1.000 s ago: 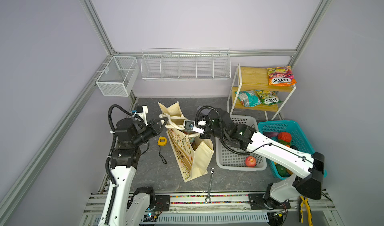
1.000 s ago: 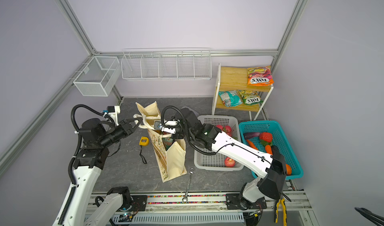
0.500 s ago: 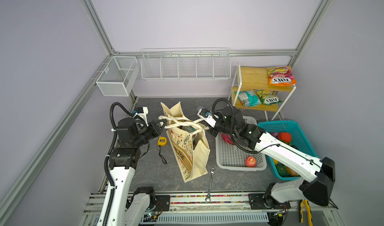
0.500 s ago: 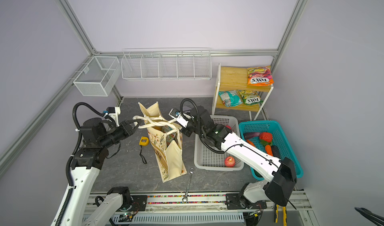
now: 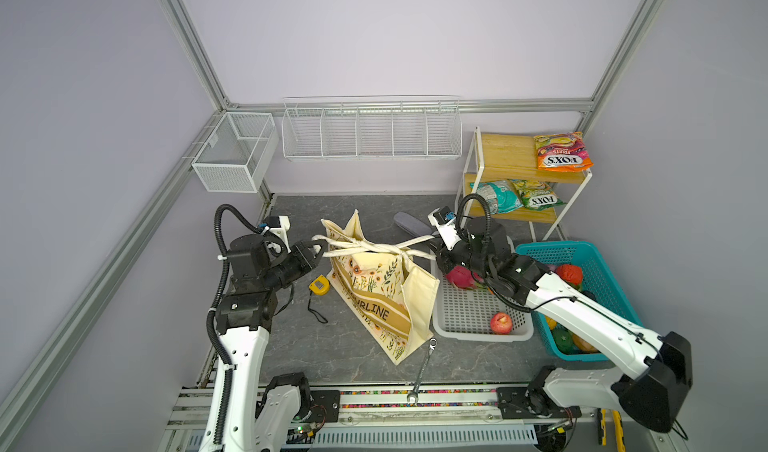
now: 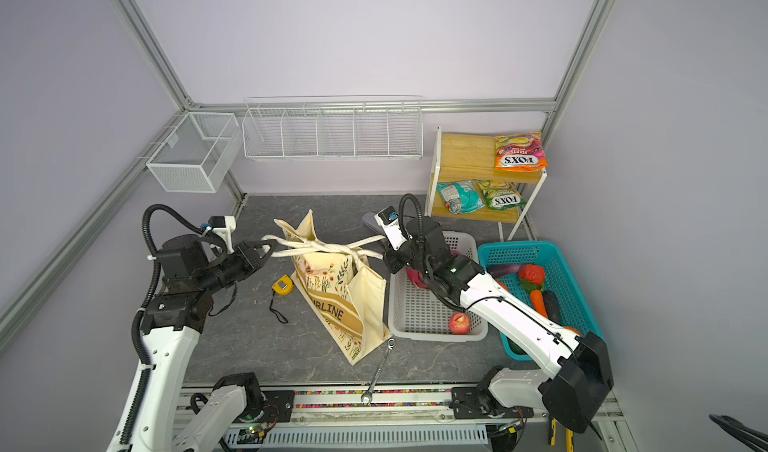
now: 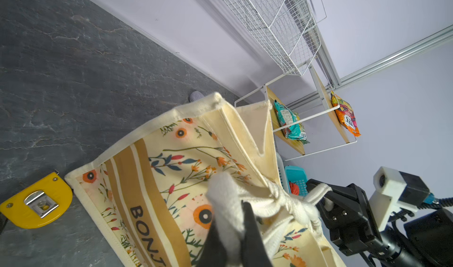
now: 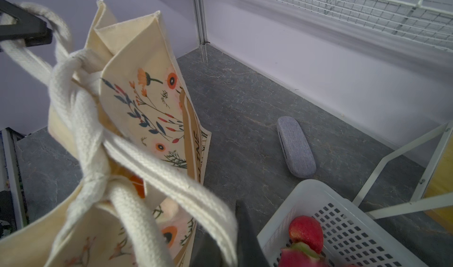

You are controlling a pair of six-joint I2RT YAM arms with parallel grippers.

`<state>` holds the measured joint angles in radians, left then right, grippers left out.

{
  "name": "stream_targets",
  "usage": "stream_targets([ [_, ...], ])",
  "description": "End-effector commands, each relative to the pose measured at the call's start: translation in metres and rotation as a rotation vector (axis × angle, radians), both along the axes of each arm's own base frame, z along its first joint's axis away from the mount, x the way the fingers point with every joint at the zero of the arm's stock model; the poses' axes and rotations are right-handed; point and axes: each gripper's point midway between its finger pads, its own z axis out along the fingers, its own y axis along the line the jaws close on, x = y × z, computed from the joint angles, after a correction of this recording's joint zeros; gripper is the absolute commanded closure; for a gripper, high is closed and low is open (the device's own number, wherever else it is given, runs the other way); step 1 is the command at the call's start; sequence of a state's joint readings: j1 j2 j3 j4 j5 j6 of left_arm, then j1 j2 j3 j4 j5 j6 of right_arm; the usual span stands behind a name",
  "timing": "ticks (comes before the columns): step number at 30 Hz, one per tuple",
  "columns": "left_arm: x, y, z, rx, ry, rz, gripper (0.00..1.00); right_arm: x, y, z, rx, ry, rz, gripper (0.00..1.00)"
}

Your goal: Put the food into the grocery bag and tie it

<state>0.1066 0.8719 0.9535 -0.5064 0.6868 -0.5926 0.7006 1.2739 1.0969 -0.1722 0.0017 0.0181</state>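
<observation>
The bag [image 5: 386,300] stands on the table [image 5: 299,346] between the two arms, with its lettered band facing the front. Its white handles [image 5: 353,244] cross over the mouth and twist into a knot [image 5: 376,249]. The left end effector [image 5: 319,248] is pinched narrow on the handle loop that sticks out at the bag's left. The right end effector [image 5: 435,244] is pinched the same way on the loop at the bag's right, above the far rim of the grey basket [image 5: 469,317]. Both loops run taut from the knot to each end effector. In the right wrist view an orange patch [image 8: 137,188] shows in the bag's mouth; I cannot tell what it is.

A dragon fruit [image 5: 459,277] and an apple [image 5: 500,322] lie apart in the grey basket. The teal basket [image 5: 552,247] just beside it holds more food [image 5: 568,273]. On the shelf [image 5: 507,155] an orange packet [image 5: 563,152] lies on the top board, and a teal packet [image 5: 496,196] and a green packet [image 5: 536,194] lie on the lower one. A tape measure [image 5: 319,284] lies left of the bag, a wrench [image 5: 424,365] by its front corner, and a grey case [image 5: 409,223] behind it.
</observation>
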Motion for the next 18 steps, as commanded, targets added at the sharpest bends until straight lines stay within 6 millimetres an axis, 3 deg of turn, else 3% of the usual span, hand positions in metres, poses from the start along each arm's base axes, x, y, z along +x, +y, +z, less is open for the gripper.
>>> stream_targets([
  [1,0.021,0.077,0.017,0.128,-0.048,0.343,1.0,0.039,-0.112,-0.011,-0.053,0.023,-0.496,0.93],
  [7,0.018,0.123,0.013,0.231,-0.008,0.538,1.0,0.039,-0.149,-0.023,-0.066,0.047,-0.631,0.93],
  [18,0.027,0.152,0.01,0.193,0.01,0.624,1.0,0.031,-0.179,-0.037,-0.069,0.075,-0.72,0.93],
])
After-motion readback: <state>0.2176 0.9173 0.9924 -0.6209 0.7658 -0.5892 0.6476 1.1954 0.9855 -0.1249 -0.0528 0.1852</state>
